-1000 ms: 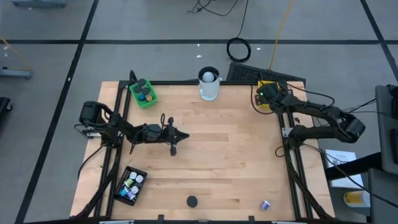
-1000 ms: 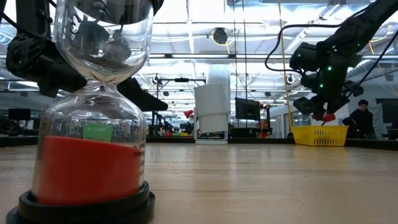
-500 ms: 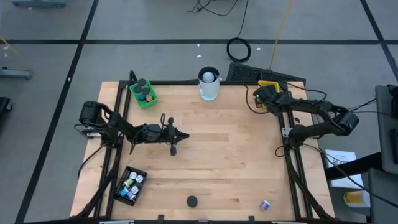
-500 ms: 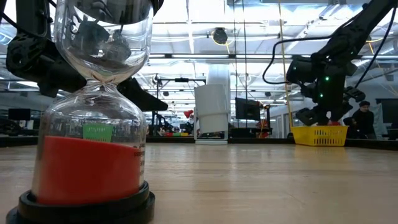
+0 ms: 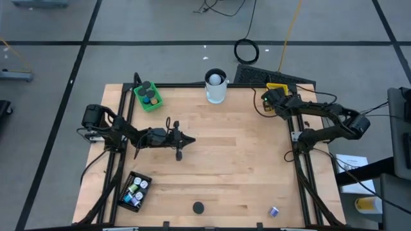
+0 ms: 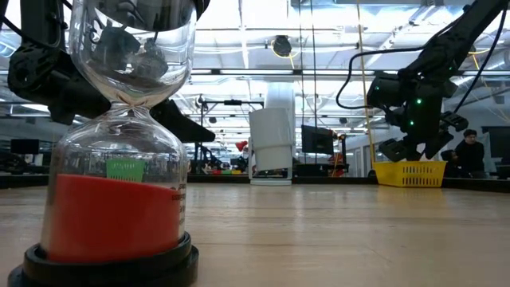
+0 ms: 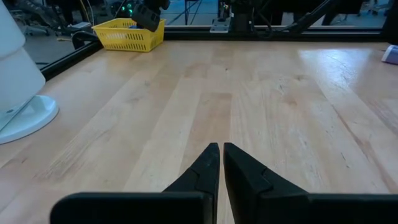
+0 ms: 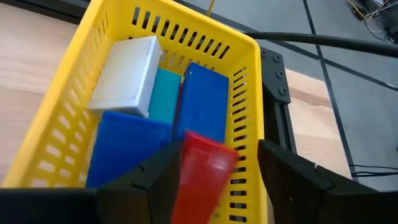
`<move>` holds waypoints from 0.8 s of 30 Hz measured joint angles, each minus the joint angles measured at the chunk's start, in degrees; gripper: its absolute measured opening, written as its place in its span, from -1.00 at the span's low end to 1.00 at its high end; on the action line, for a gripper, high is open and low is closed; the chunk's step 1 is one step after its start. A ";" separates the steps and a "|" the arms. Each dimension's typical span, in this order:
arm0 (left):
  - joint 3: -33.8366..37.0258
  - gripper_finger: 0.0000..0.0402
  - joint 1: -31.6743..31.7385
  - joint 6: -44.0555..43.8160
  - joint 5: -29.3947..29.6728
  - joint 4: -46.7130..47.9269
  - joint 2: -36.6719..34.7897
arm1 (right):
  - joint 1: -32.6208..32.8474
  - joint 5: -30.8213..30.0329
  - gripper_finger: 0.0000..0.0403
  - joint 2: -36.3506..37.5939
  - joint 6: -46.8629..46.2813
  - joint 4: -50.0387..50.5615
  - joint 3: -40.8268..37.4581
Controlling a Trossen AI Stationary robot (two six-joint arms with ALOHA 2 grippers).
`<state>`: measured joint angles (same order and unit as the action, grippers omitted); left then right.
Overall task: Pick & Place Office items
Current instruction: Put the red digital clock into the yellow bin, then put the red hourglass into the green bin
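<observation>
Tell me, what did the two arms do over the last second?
The right pincer sank a little toward the yellow tray and spread its fingers; the red block now sits loose between them, over the blue blocks. The left pincer stayed shut over the table. Nothing else moved.

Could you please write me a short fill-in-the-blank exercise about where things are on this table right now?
1. The right claw hangs over the ____ tray.
2. The block between its fingers is ____.
3. The green tray sits at the table's far ____ corner in the high view.
4. The left claw is ____.

Missing words: yellow; red; left; shut
</observation>
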<state>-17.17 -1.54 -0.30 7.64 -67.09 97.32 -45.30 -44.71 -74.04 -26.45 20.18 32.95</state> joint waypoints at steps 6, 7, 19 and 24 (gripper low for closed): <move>0.00 -0.85 -0.04 1.63 -0.14 0.09 0.00 | 0.00 1.01 -0.03 1.24 0.57 0.20 0.00; 0.00 -0.85 0.04 1.46 -0.14 0.31 0.00 | 0.02 1.51 -0.05 1.76 0.78 0.28 0.00; -2.51 -0.97 0.30 1.41 -0.11 5.37 0.00 | 7.99 7.55 -0.85 15.76 10.44 6.32 0.02; -2.51 -0.95 -2.92 4.41 -0.13 5.28 0.00 | 18.86 9.32 -0.95 19.59 9.67 7.45 0.04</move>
<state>-19.68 -4.46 4.11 7.51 -61.81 97.32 -26.44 -35.39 -54.45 -16.78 27.63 32.99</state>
